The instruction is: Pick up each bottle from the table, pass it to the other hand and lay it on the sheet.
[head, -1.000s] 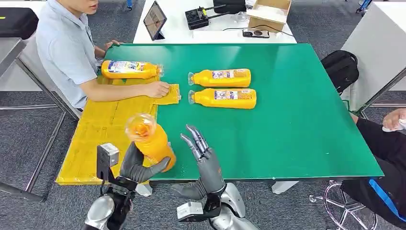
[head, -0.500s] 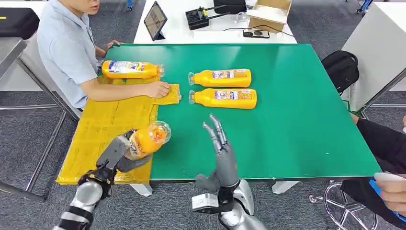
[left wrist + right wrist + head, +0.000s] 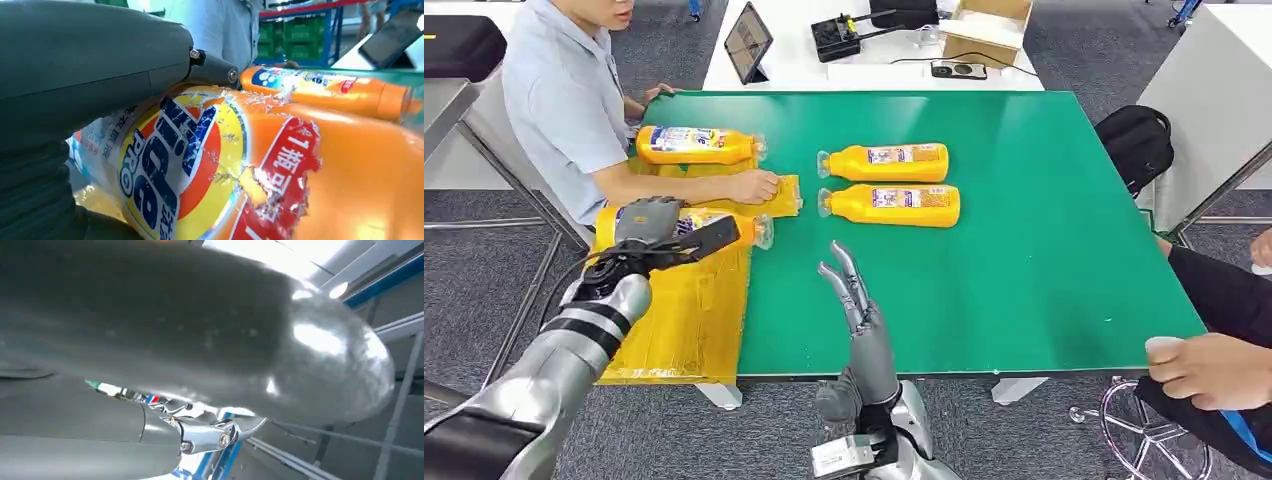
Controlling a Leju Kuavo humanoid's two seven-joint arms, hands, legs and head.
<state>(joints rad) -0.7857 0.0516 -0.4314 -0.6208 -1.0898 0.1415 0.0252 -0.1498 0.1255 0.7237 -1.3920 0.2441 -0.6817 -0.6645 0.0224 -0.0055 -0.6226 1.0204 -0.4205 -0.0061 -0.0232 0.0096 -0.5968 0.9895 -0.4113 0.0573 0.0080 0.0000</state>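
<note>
While my left robot hand [image 3: 652, 228] grips the bottle [image 3: 686, 226] lying flat over the yellow sheet [image 3: 674, 310], cap toward three o'clock, my right robot hand [image 3: 856, 305] hovers empty, fingers spread.

held bottle [image 3: 686, 226] partly hidden under left hand [image 3: 649, 222], possibly touching yellow sheet [image 3: 669, 300]

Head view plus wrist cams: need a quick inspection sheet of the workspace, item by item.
Surface: green table, yellow sheet over its left side.
Job's things: held bottle lies over the sheet; sheet bottle; two table bottles.
Clutter: nothing seen on the green table.
Hands: left hand grips the held bottle; right hand open, fingers apart.
Cables: cable on white desk.
Surroundings: seated person, hand on sheet; tablet; backpack.
</note>
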